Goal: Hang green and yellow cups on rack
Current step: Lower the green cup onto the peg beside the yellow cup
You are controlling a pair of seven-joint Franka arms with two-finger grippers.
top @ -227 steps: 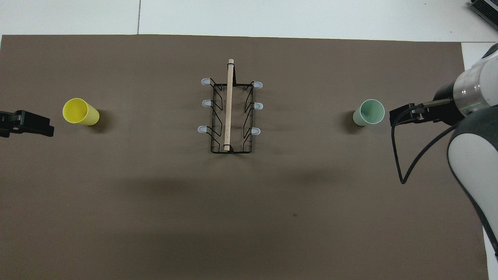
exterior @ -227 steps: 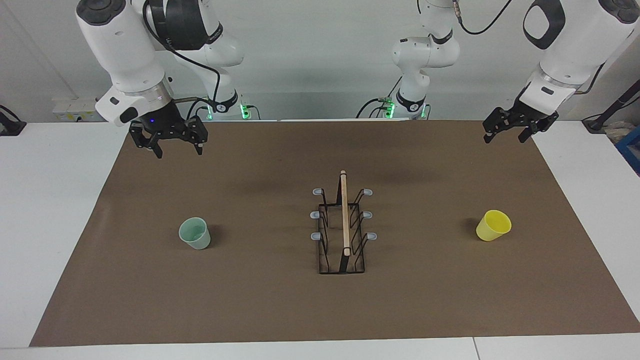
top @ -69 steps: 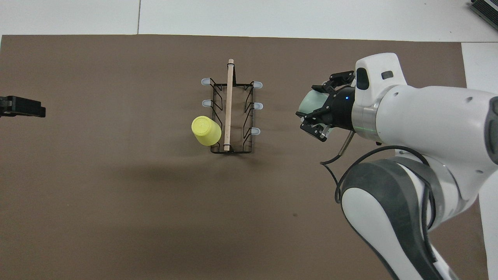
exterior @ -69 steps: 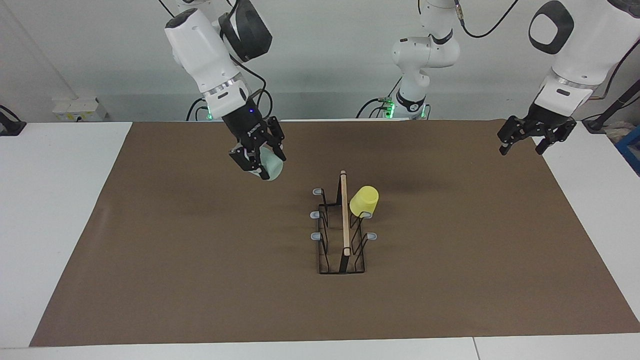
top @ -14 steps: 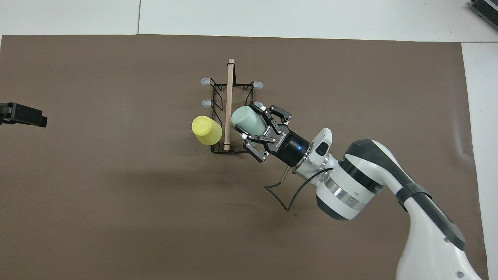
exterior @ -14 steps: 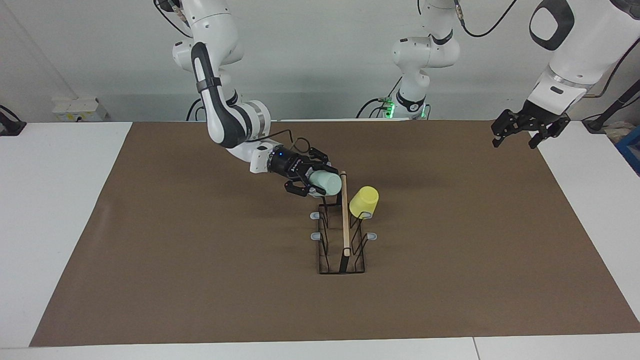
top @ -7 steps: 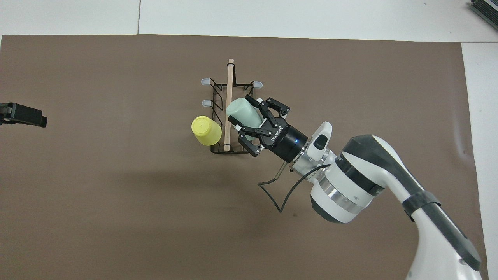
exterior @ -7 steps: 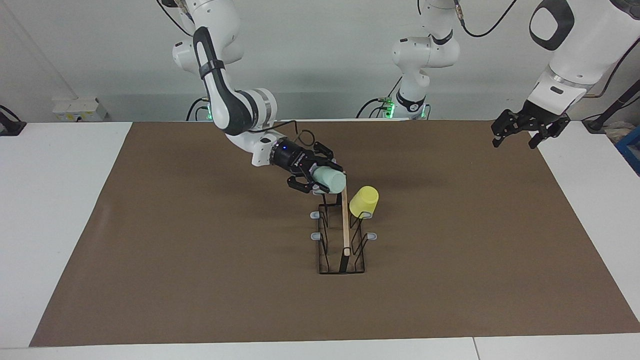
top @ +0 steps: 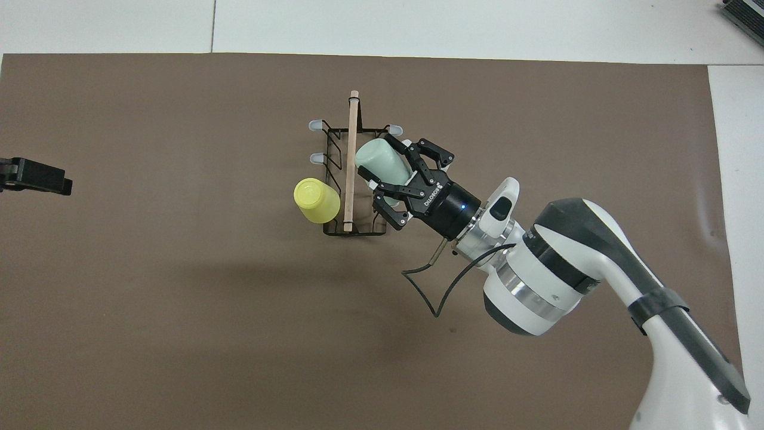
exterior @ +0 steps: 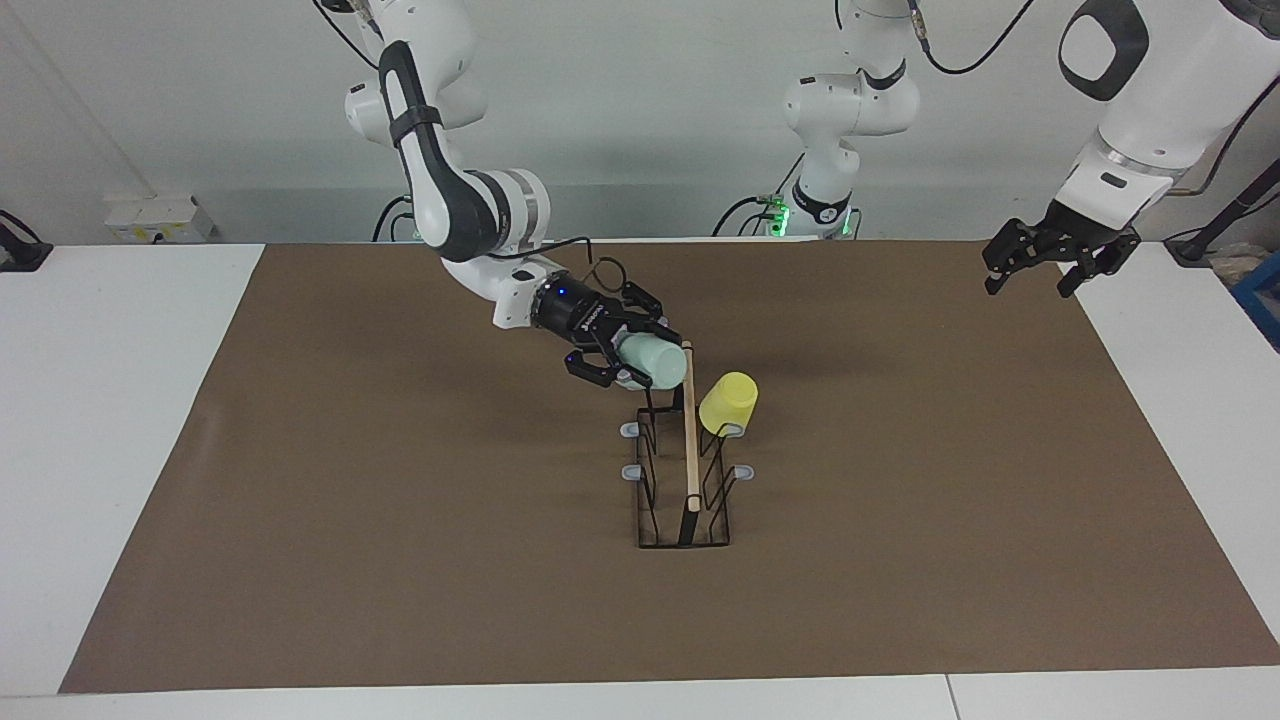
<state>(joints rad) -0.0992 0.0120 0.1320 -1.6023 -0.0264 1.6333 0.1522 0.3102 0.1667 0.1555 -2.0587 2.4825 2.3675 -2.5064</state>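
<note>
My right claw (exterior: 640, 362) is clamped around the green cup (exterior: 655, 361), gripping it by its side with the cup lying nearly sideways, bottom pointing toward the wooden rod (exterior: 689, 425) that runs along the top of the rack (exterior: 682, 460). I hold the cup up in the air over the rack's middle, on the side toward my right arm's end of the tabletop (exterior: 400, 520). In the overhead view the green cup (top: 382, 161) and my claw hide two of the prongs on that side, and the cup sits just beside the rod (top: 351, 161); whether it is touching a prong or the rod, I cannot quite tell from these angles.

The yellow cup (exterior: 728, 403) hangs upside down on a prong on the rack's other side, the side toward my left arm's end, just beside the rod. From above, the yellow cup (top: 317, 200) shows its closed bottom and leans outward from the rack (top: 355, 179).

My left claw (exterior: 1040, 262) waits, spread wide and holding nothing, up over the edge of the brown mat (exterior: 900, 560) at my left arm's end. Overhead, only the tip of my left claw (top: 36, 176) shows.
</note>
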